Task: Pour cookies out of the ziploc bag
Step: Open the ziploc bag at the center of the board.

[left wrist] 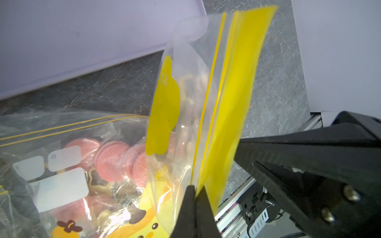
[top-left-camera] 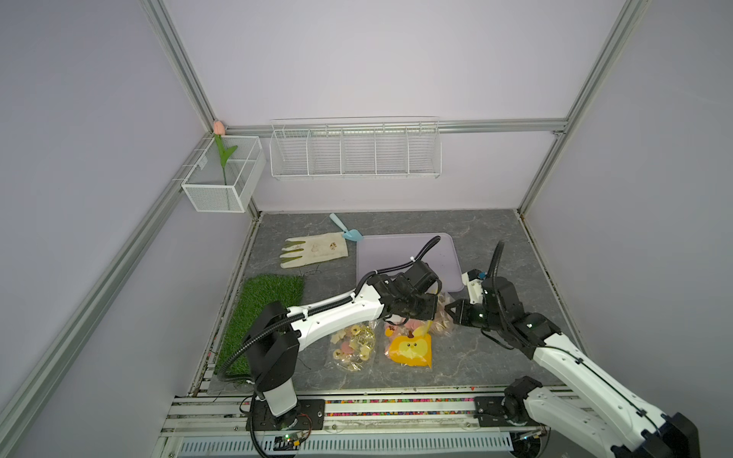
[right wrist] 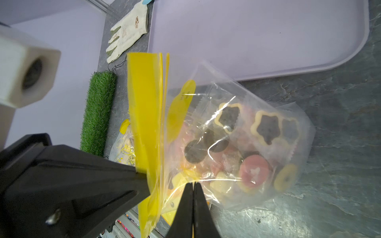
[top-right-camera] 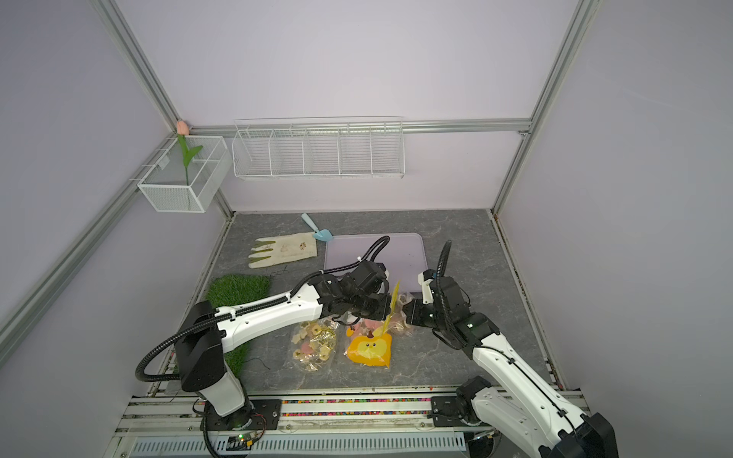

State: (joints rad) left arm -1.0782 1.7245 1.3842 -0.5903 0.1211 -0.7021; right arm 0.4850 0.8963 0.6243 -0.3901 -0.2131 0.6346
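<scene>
A clear ziploc bag [right wrist: 237,134] with a yellow top strip [left wrist: 233,103] is held between my two grippers just in front of the lavender tray [top-left-camera: 408,246]. Its strip stands upright in both top views [top-left-camera: 433,301] [top-right-camera: 393,303]. Inside lie the cookies [right wrist: 254,172]: pink discs, cream star rings and dark rounds. My left gripper [left wrist: 194,186] [top-left-camera: 426,307] is shut on the yellow strip. My right gripper [right wrist: 193,183] [top-left-camera: 450,310] is shut on the clear film by the zip line, facing the left one. The bag's mouth looks sealed.
Two more bags lie nearer the front edge: one of cookies [top-left-camera: 355,347], one with a yellow cartoon face [top-left-camera: 410,349]. A glove [top-left-camera: 313,250] and blue scoop [top-left-camera: 349,232] lie behind, a grass mat [top-left-camera: 269,313] at left. Wire baskets [top-left-camera: 355,152] hang on the back wall.
</scene>
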